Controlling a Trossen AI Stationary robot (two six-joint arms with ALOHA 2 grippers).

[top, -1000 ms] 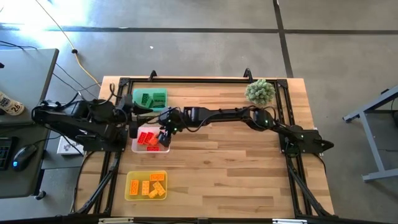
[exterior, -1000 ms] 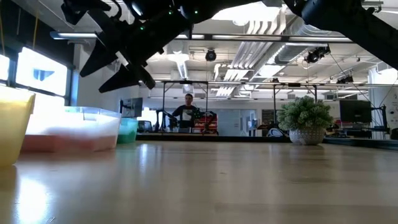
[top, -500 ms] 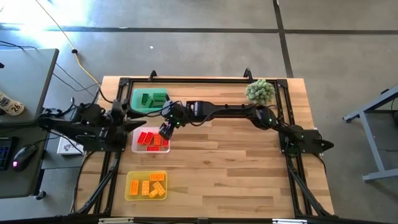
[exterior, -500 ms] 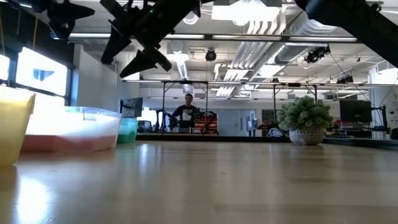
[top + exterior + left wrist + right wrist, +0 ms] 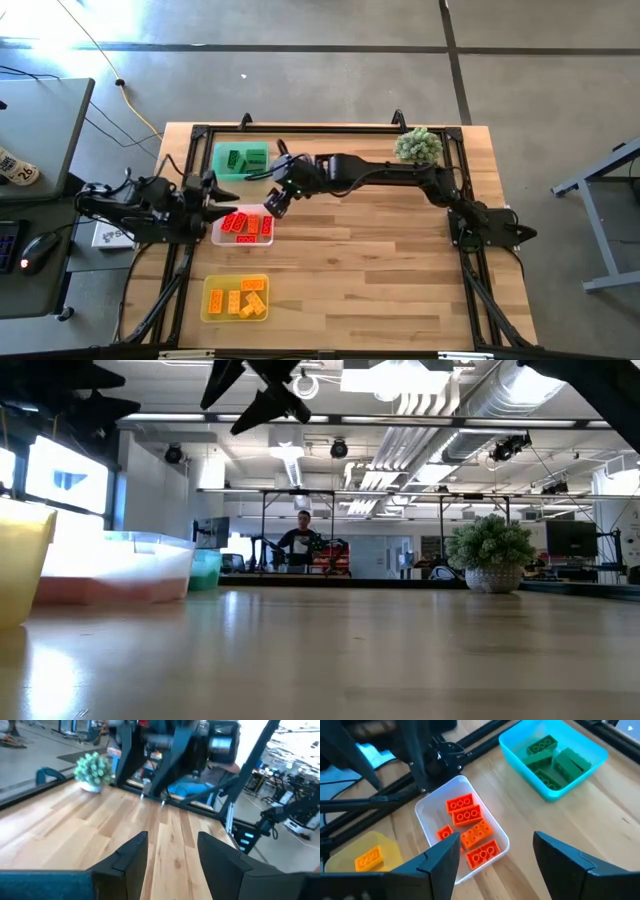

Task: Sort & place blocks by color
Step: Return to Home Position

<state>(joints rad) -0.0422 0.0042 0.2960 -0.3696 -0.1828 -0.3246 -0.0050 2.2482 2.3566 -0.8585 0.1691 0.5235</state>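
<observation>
All the blocks lie in trays at the table's left side. Green blocks (image 5: 241,158) (image 5: 555,757) fill the green tray, red blocks (image 5: 243,224) (image 5: 472,832) the clear tray, and orange-yellow blocks (image 5: 238,298) (image 5: 368,857) the yellow tray. My right gripper (image 5: 272,200) (image 5: 496,840) (image 5: 265,390) hangs open and empty, high above the clear tray's right side. My left gripper (image 5: 218,192) (image 5: 172,836) is open and empty at the table's left edge, beside the clear tray, pointing level across the table.
A spiky pale green plant (image 5: 417,146) (image 5: 490,550) (image 5: 93,768) stands at the far right corner. The wooden table (image 5: 380,270) stretches right of the trays. A black frame rail (image 5: 300,128) runs along the far edge. A person stands far behind the table (image 5: 302,540).
My right gripper has risen from just over the clear tray and drawn back toward the table's right and far side. My left arm has pulled back toward the table's left edge and come down. The blocks have stayed in their trays.
</observation>
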